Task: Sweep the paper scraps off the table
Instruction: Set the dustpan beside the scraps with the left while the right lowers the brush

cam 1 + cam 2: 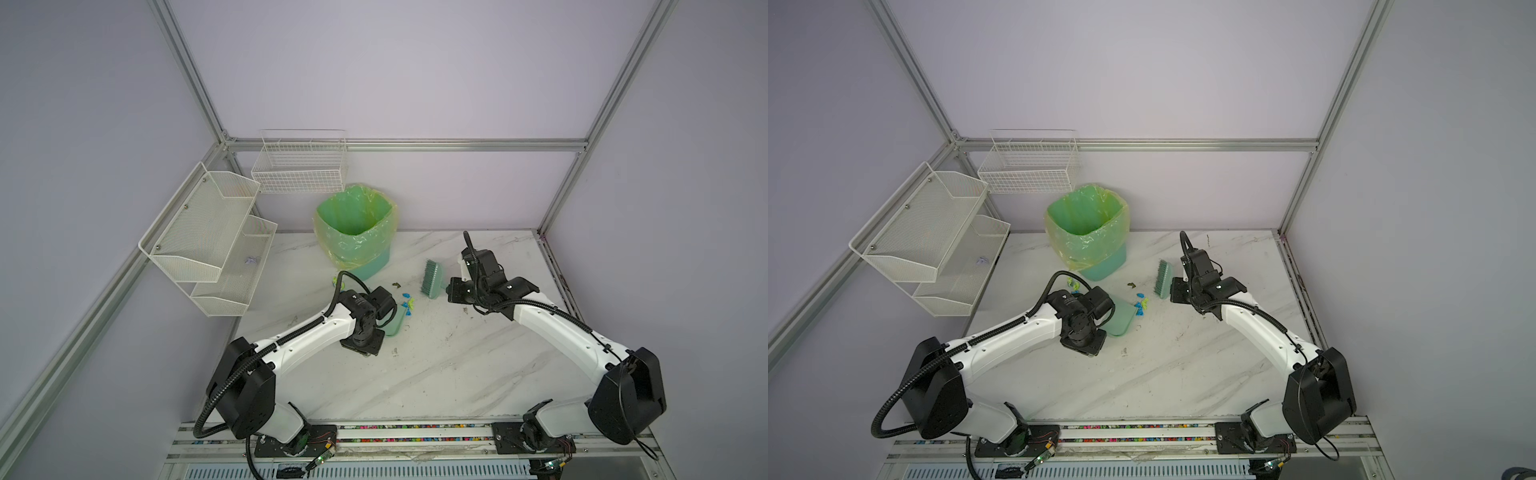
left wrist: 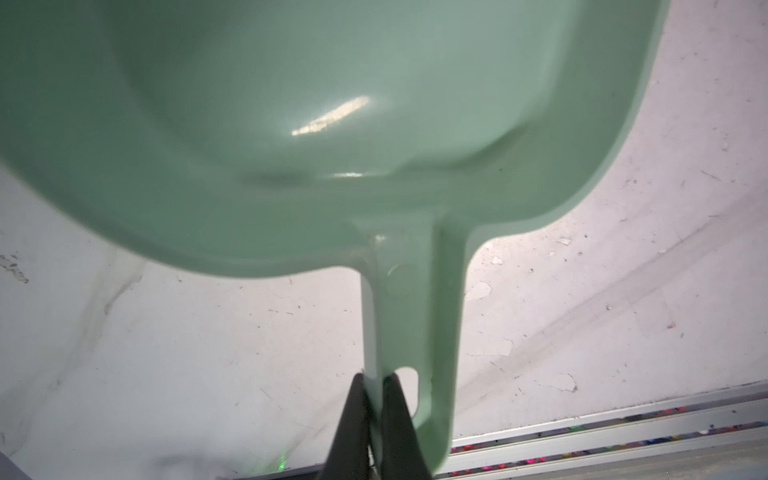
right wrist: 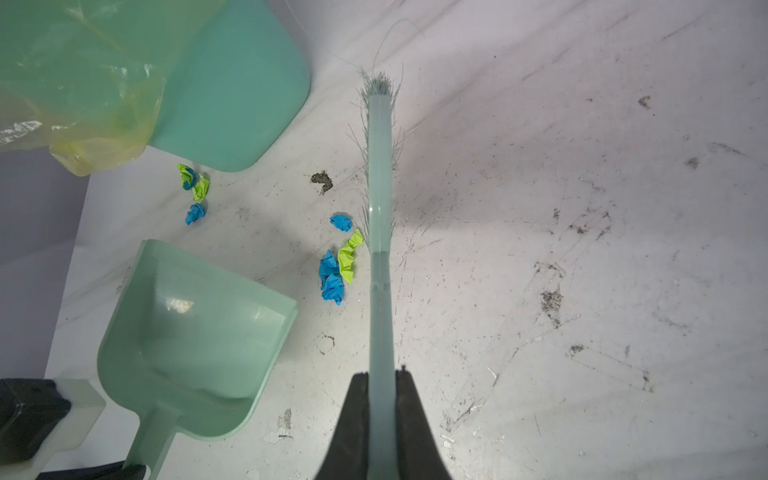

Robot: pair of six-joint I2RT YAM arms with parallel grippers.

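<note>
The step in hand looks like the first sweep. Both tools are held, and the dustpan [image 3: 195, 345] is empty. The left jaws are closed on one side of the dustpan's looped handle. The right jaws are clamped on the handle of the brush [image 3: 380, 187].

In both top views the nearer paper scraps [image 1: 407, 305] lie on the surface [image 1: 436, 374] at about 1 o'clock of the dustpan, with the brush at 2 o'clock of them. The other scraps sit at about 7 o'clock of the bin [image 1: 376, 264], beyond the left arm.

As I judge it, the next move calls for bristles pressed down and drawn toward 8 o'clock, into the pan's mouth. The pan's lip should lie flat; I cannot tell whether it touches.

Counted: one dustpan, one brush, one bin, one dark speck [image 3: 322, 180] and three wire baskets [image 1: 208, 232]. There are about eight scraps, four in each clump, roughly five blue and three lime. Touching bits are hard to separate.
</note>
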